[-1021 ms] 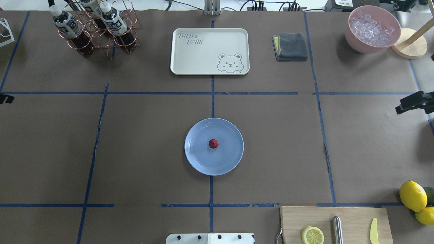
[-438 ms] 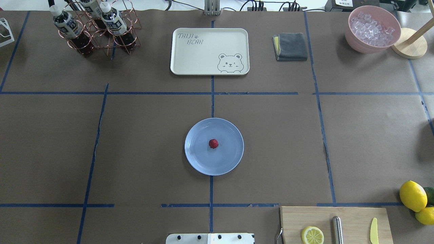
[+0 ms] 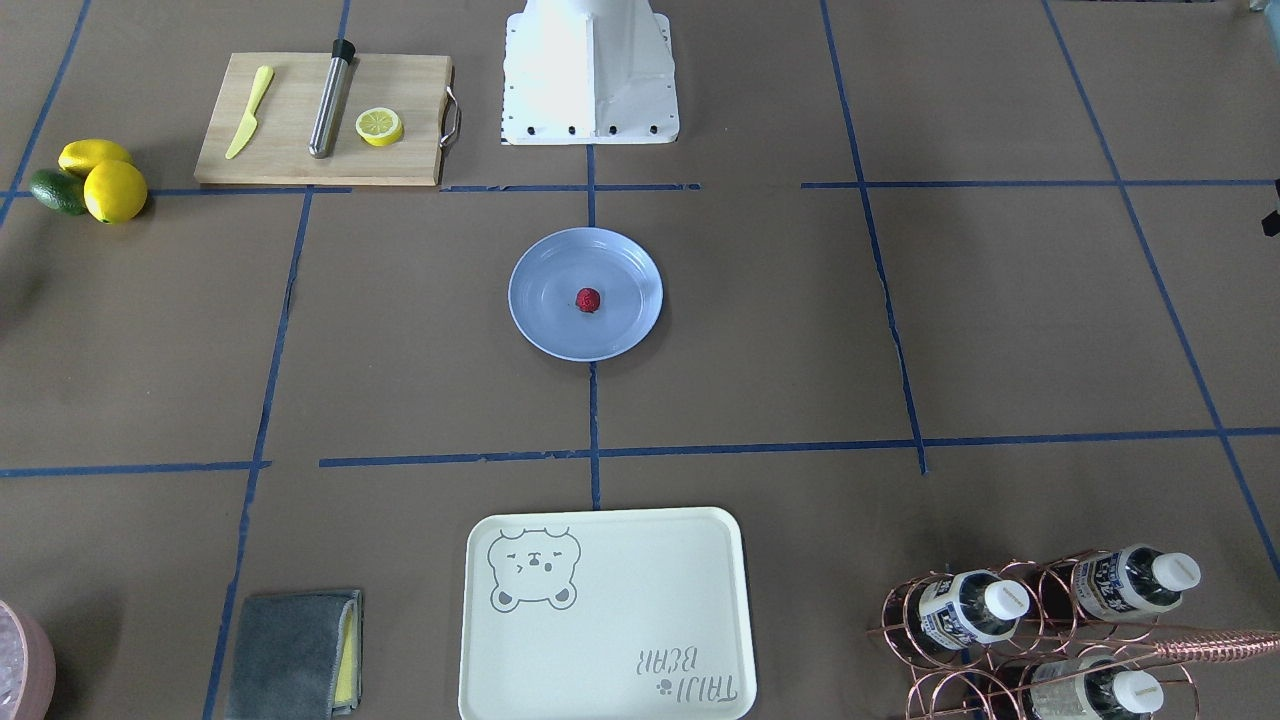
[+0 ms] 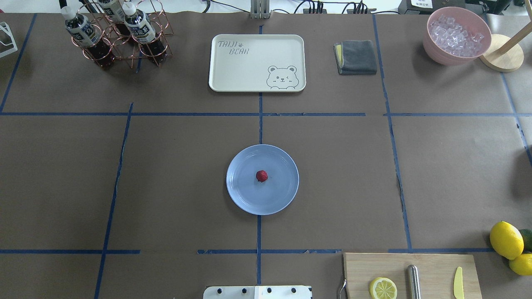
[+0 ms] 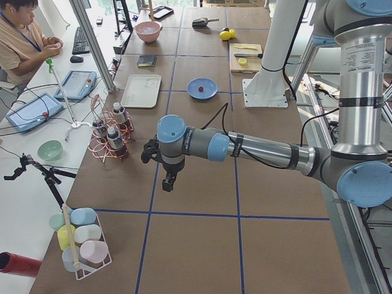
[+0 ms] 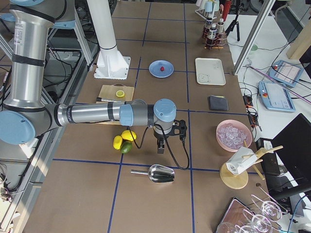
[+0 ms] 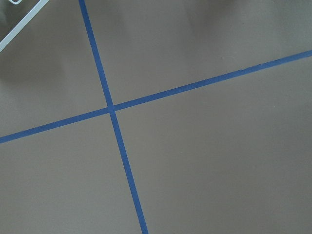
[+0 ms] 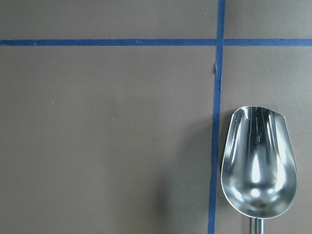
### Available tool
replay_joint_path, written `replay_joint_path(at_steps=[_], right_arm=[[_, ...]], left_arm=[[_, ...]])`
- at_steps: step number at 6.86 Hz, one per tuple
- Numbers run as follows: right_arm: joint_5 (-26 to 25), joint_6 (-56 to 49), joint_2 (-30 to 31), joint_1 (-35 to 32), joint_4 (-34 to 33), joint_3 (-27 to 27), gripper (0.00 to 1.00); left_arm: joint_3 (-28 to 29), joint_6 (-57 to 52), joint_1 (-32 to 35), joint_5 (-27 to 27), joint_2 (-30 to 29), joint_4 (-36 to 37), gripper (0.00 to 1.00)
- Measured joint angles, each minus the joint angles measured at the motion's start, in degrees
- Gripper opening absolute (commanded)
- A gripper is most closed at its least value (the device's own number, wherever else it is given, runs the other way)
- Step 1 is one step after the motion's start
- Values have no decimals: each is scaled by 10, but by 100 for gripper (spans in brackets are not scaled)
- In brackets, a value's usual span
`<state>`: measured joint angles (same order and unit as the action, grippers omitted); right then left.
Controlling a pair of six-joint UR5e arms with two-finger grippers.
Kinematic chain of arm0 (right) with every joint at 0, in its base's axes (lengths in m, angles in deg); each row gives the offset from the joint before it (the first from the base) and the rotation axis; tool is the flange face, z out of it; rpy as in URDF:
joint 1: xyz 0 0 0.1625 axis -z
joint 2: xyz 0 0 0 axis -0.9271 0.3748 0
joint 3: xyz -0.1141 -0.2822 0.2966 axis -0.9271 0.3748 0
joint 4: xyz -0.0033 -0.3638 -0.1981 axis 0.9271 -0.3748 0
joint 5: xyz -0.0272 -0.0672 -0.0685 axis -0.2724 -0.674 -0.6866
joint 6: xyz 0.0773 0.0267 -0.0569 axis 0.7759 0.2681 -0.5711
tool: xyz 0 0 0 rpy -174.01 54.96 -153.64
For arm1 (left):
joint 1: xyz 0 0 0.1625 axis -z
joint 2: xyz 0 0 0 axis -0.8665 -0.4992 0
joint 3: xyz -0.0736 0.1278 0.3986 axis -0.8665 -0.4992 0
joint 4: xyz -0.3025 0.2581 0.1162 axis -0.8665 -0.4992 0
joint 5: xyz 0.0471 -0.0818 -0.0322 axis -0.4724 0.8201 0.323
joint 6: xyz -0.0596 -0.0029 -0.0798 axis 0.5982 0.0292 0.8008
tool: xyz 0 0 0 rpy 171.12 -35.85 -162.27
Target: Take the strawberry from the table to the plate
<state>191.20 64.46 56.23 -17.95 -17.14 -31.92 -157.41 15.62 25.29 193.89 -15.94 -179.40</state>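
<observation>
The strawberry (image 4: 262,176), small and dark red, lies in the middle of the light-blue plate (image 4: 245,199) at the centre of the brown table (image 4: 166,174); the front view shows the same strawberry (image 3: 588,299) on the plate (image 3: 540,330). Both arms are far out to the sides. My left gripper (image 5: 167,182) hangs over bare table beyond the bottle rack, seen in the left side view and at the right edge of the front view. Only the right side view shows my right gripper (image 6: 161,148), above a steel scoop. I cannot tell whether either is open or shut. Neither wrist view shows fingers.
A cream bear tray (image 4: 257,62) lies behind the plate, with a bottle rack (image 4: 120,37), a grey cloth (image 4: 356,57) and a pink ice bowl (image 4: 456,35) along the back. Cutting board (image 4: 432,270) and lemons (image 4: 506,240) sit front right. The steel scoop (image 8: 258,165) lies under my right wrist.
The dark gripper tips seen at the left and right edges of the overhead view a second ago have drawn outward out of that view. Strawberry and plate have not moved.
</observation>
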Motion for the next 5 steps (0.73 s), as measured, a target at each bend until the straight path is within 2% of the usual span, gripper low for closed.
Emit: replay_joint_path(at_steps=[3,5], right_arm=[[-3,0,5,0,4,1,100],[-3,0,6,0,4,1,100]], left_arm=[[9,0,3,-2,1,-3,100],[14,1,28,-4,-2,2,100]])
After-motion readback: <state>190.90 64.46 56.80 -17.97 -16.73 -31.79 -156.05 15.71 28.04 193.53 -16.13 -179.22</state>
